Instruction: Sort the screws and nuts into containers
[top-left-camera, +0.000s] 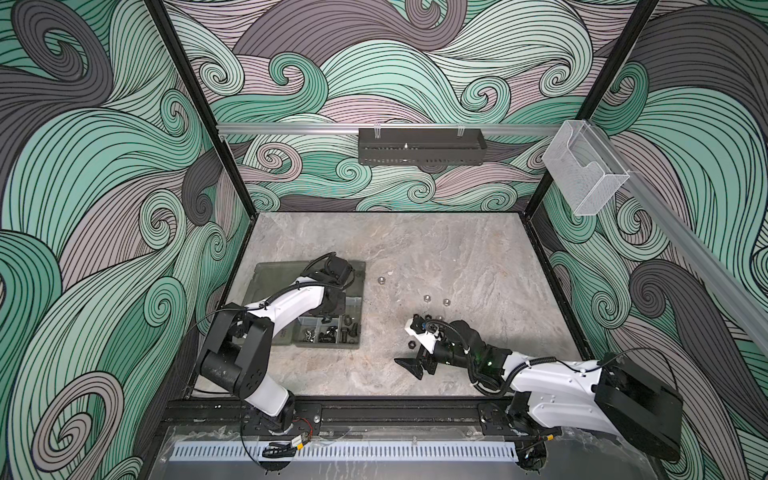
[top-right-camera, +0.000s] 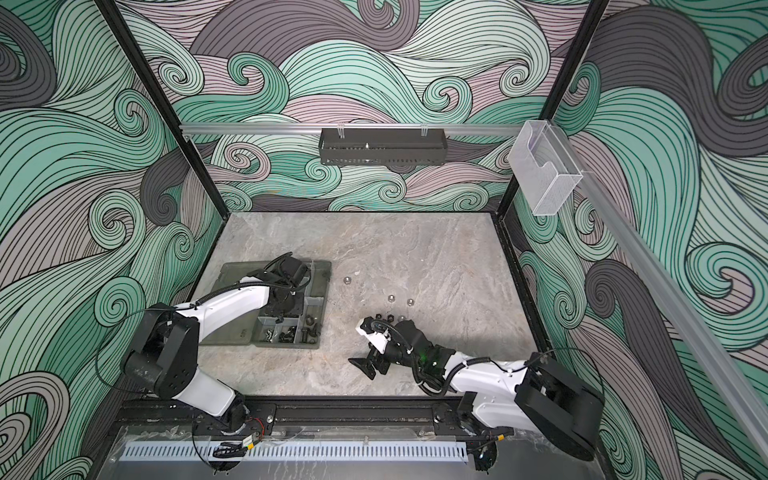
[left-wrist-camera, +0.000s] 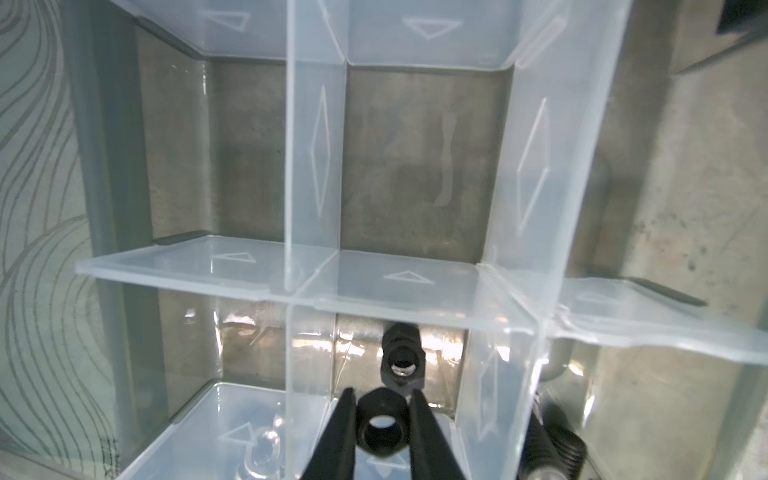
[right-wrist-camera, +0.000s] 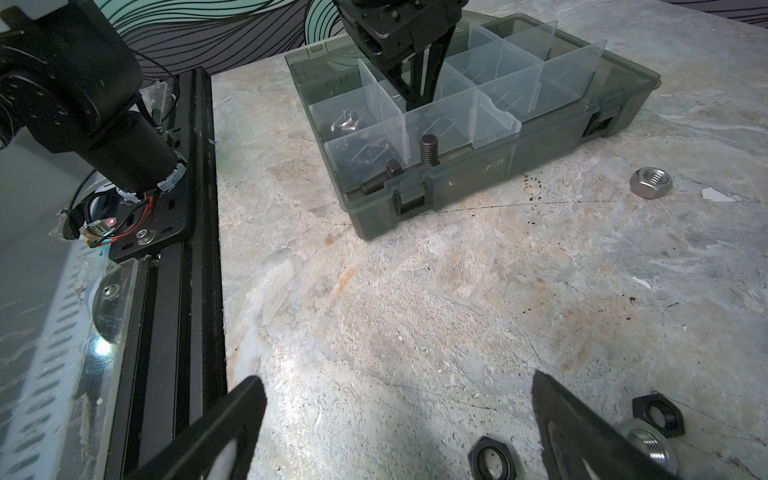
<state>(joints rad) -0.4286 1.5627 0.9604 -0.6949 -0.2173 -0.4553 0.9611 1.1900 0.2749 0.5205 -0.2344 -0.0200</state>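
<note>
surface: marbled tabletop (top-left-camera: 457, 249) | on it: organizer box (right-wrist-camera: 478, 183); loose silver nuts (top-left-camera: 426, 298); black nuts (right-wrist-camera: 492, 457), count unclear

On the table (top-left-camera: 457, 249) the organizer box (top-left-camera: 270, 282) lies left, screws (right-wrist-camera: 429, 150) in its near compartments, nuts (top-left-camera: 427, 298) loose to its right.

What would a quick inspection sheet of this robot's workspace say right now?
surface: grey marbled table, stained.
job's things: organizer box open; black nut in left tool; silver nuts and loose black nuts on table; screws at the box's front edge.
clutter: dark specks, nothing else seen.
tools: left tool shut on the black nut inside a compartment; right tool open, beside loose nuts.
cables: black hoses along both arms.
surroundings: wave-patterned walls, black wall tray, white mesh holder.
</note>
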